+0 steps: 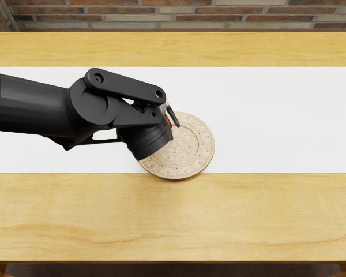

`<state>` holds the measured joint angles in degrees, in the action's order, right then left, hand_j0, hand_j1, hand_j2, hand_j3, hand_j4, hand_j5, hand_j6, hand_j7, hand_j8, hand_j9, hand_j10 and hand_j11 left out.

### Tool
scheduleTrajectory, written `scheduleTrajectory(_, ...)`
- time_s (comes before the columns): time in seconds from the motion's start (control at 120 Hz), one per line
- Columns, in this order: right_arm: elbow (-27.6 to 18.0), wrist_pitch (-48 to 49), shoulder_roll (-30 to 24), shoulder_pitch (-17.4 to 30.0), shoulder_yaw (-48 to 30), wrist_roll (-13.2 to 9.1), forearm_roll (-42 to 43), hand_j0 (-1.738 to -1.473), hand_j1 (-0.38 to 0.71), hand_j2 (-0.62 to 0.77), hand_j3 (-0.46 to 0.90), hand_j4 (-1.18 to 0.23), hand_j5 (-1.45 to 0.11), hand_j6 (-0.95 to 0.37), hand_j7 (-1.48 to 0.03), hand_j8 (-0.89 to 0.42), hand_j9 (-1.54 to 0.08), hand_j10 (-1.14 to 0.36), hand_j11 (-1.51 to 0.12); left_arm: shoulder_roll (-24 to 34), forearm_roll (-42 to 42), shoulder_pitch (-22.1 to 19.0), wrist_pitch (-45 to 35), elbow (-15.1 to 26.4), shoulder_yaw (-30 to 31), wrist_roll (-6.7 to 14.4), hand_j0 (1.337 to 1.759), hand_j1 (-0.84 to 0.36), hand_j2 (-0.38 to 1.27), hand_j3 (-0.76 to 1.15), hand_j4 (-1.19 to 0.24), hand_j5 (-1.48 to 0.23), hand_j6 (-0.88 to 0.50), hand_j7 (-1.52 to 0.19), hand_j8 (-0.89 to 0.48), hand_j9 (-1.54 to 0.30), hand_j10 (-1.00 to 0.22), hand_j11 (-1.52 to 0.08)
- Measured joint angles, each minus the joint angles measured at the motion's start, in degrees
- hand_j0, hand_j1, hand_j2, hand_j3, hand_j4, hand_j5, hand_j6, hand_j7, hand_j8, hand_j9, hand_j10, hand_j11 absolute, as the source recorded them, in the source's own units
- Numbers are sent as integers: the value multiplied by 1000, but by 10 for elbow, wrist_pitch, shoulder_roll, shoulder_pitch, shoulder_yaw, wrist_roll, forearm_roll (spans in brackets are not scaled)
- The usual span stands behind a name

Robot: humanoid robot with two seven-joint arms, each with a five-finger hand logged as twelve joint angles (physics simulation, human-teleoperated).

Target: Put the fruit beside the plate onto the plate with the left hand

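Wrist (149, 137) hides left hand (165, 117) grasp over plate (191, 151).

Bright, even, diffuse light falls from above. The white strip (277, 115) across the desk (173, 219) renders almost blown out, flat and textureless. The black arm (34, 109) carries soft grey highlights along its upper surfaces. A thin, faint shadow edges the lower rim of the plate (196, 151). Detail is slightly soft throughout.

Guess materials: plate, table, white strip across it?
Plate: tan, matte, concentric engraved-looking ornament; carved wood or unglazed ceramic, unclear which. Table: light wood, visible grain, faint satin sheen. White strip: flat, matte, featureless; cloth or paper, cannot tell.
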<state>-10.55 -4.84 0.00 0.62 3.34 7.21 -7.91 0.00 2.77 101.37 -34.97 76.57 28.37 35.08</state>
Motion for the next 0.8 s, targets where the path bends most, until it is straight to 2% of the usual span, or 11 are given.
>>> scheduleTrajectory(0.117,0,0,0,0,0,0,0,-1658,-308,-7,0,-35,-45,-35,-45,-35,-45,-35,-45,0,-1,-3,0,-1,-4,0,1641,-432,215,0,-750,-1008,-444,-1016,-237,-1023,-347,-1035)
scheduleTrajectory(0.258,0,0,0,0,0,0,0,-1658,-308,-7,0,-35,-45,-35,-45,-35,-45,-35,-45,0,-1,-13,0,-5,-13,-1,1649,-339,165,0,-625,-830,-474,-833,-340,-838,-417,-845)
scheduleTrajectory(0.492,0,0,0,0,0,0,0,-1658,-308,-7,0,-35,-45,-35,-45,-35,-45,-35,-45,0,-2,-17,0,-16,-20,-1,1655,-97,91,0,-388,-510,-340,-511,-298,-513,-322,-515)
scheduleTrajectory(0.6,0,0,0,0,0,0,0,-1658,-308,-7,0,-35,-45,-35,-45,-35,-45,-35,-45,0,-2,-15,0,-17,-24,-1,1656,-40,75,0,-335,-438,-307,-439,-281,-440,-296,-441)
scheduleTrajectory(0.8,0,0,0,-4,0,0,0,-1658,-308,-7,0,-35,-45,-35,-45,-35,-45,-35,-45,0,-2,4,32,-14,-78,-1,1657,10,61,0,-287,-374,-277,-374,-267,-374,-272,-375)
